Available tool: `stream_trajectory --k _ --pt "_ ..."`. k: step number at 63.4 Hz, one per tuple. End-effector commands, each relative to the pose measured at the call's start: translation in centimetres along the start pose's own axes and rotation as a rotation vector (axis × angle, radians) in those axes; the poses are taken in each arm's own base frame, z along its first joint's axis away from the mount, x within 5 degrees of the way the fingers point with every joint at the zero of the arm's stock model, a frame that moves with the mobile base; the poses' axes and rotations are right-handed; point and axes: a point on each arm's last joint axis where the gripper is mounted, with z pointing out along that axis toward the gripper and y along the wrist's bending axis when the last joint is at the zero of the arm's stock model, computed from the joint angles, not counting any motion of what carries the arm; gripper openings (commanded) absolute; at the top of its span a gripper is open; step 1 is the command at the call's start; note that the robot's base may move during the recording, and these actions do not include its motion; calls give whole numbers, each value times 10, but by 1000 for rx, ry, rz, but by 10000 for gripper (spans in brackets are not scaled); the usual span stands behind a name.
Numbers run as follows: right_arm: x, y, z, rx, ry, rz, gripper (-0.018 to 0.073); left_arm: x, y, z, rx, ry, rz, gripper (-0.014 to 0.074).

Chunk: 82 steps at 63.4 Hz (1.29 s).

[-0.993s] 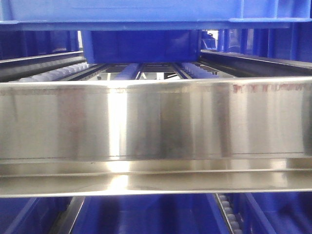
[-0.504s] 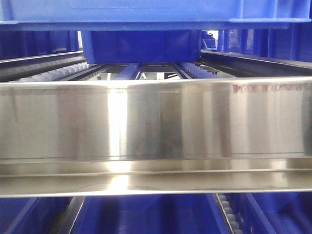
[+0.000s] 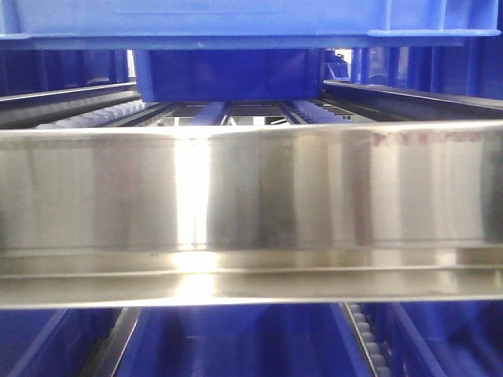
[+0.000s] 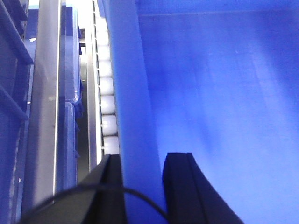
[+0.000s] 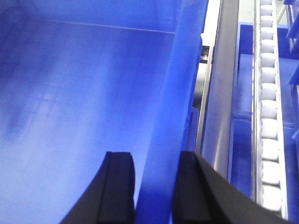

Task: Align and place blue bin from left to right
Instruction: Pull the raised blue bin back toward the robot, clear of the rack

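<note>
The blue bin (image 3: 236, 16) fills the top edge of the front view, above the shelf. Its smooth inner wall (image 4: 210, 93) takes up most of the left wrist view. There my left gripper (image 4: 145, 157) straddles the bin's left rim, one black finger inside and one outside, both against the wall. In the right wrist view the bin (image 5: 70, 93) fills the left part. My right gripper (image 5: 154, 156) clamps the right rim the same way. The bin's outside and base are hidden.
A wide polished steel rail (image 3: 251, 196) crosses the front view. White roller tracks run beside the bin on the left (image 4: 106, 93) and right (image 5: 268, 93). A smaller blue tub (image 3: 228, 75) stands further back on the shelf. More blue bins (image 3: 236, 345) lie below.
The steel rail sits slightly higher in the front view than a second ago, and its glare has shifted. The bin at the top has barely moved.
</note>
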Motion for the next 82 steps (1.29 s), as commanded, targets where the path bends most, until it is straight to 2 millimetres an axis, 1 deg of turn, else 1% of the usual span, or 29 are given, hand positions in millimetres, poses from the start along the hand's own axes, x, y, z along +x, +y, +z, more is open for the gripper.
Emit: stream_trajectory --k 1,49,82 --pt "-9 -2 -16 22 -107 -47 -76 -9 3 -21 3 -127 8 -16" --pt "-9 -2 -16 22 -109 -47 -76 -9 3 -21 3 -127 8 -16" --pt "-14 -1 -17 15 -164 -48 -76 -9 3 -21 3 -127 8 -16"
